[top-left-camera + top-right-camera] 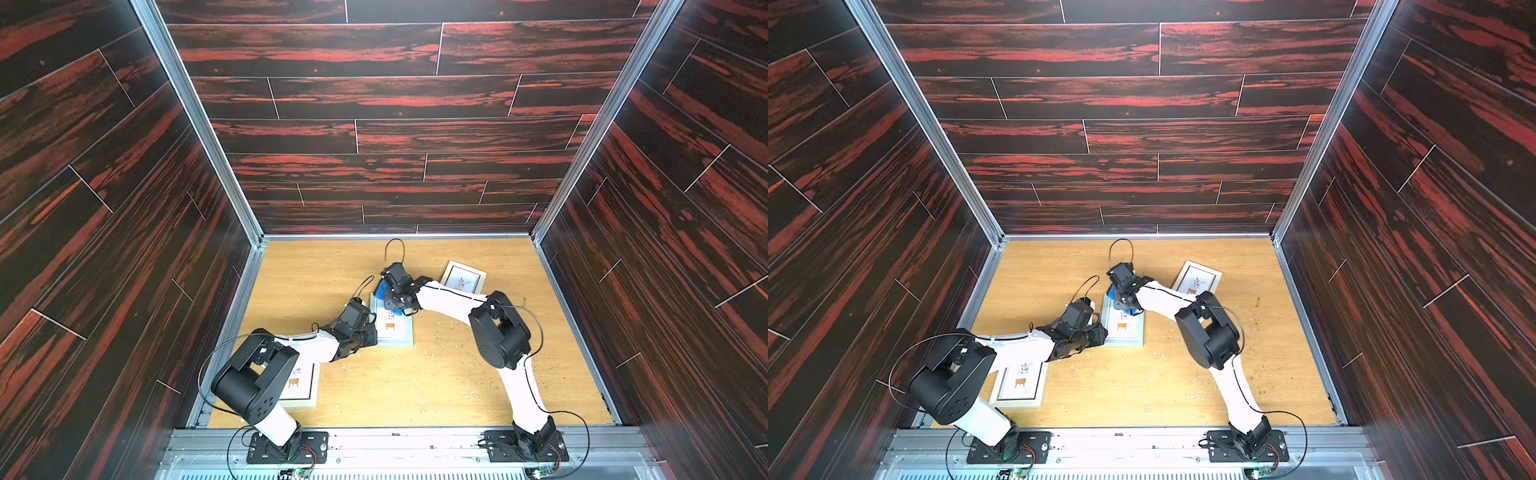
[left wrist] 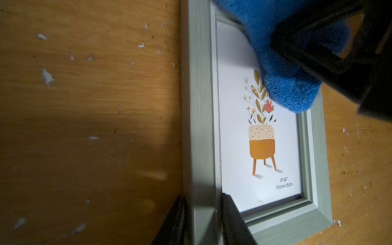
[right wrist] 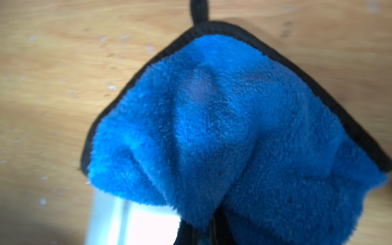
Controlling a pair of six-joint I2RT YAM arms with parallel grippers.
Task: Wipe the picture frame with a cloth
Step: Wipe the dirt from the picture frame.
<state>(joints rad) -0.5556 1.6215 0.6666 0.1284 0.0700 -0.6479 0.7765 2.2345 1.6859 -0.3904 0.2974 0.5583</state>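
Cloth (image 2: 286,91) on frame (image 2: 199,106); oak tabletop (image 1: 332,266), dark walls (image 1: 374,104)

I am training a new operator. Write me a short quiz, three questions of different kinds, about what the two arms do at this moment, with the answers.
1. True or false: the right gripper holds the blue cloth.
2. What does the left gripper clamp? A) the cloth B) a side rail of the grey-green frame C) nothing
3. How many picture frames lie on the table?
Key: 1 true; 2 B; 3 three: the grey-green frame, a frame under the left arm, a frame at the far right.
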